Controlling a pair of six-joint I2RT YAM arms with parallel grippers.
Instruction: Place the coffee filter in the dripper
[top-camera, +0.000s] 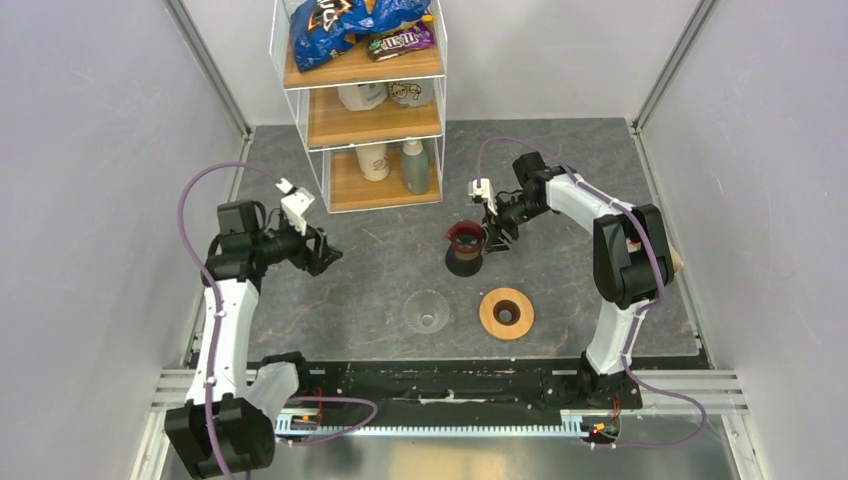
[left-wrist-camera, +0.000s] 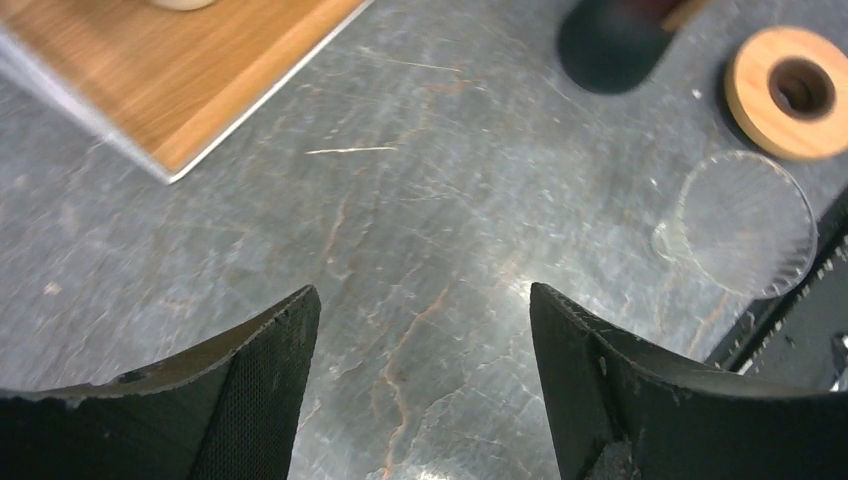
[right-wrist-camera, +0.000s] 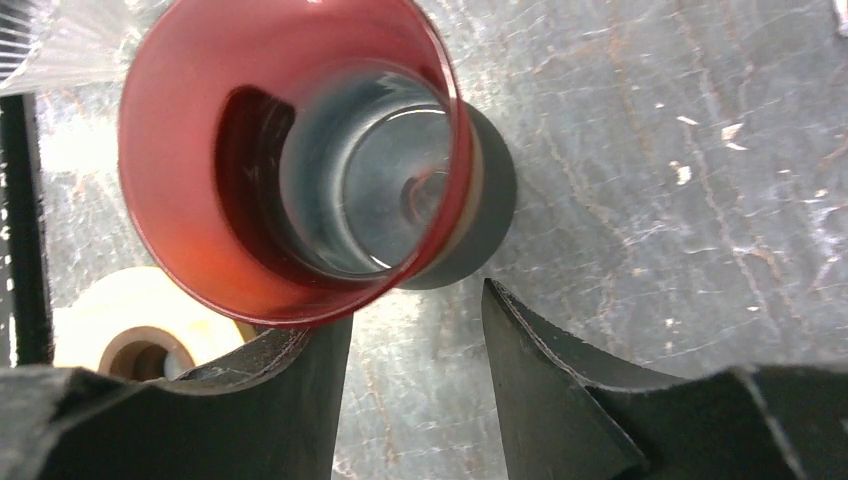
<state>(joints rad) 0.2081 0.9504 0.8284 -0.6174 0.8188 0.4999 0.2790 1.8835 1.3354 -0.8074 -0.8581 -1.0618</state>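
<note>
Starting with the counter (top-camera: 390, 250): grey stone-look top, everything sits on it.
Rack (top-camera: 345, 185): white wire with wooden shelves, snack bags and bottles on it, at the far edge, well out of the way.
Right arm (top-camera: 620, 260): reaches toward the middle, and it's easily the nearer one to the carafe.
Left arm (top-camera: 225, 300): off on its own side.
Dripper (top-camera: 427, 312): clear glass cone alone on the counter between the arms, nearer the bases than the carafe and a bit toward the left arm.
Wooden ring (top-camera: 489, 315): lying flat near the cone, not on it.
Coffee carafe (top-camera: 466, 238): pretty sure it's the glass pot with a reddish-brown top and a dark base (top-camera: 463, 265). Its inside looks glassy, which fits.
Right tool (right-wrist-camera: 415, 305): fingers partly apart with nothing between them, just beside the carafe's rim. Can't tell if they're touching it.
Left tool (left-wrist-camera: 422, 290): spread wide, empty, over the counter.
Next move (guess): draw the right arm back, empty.
</note>
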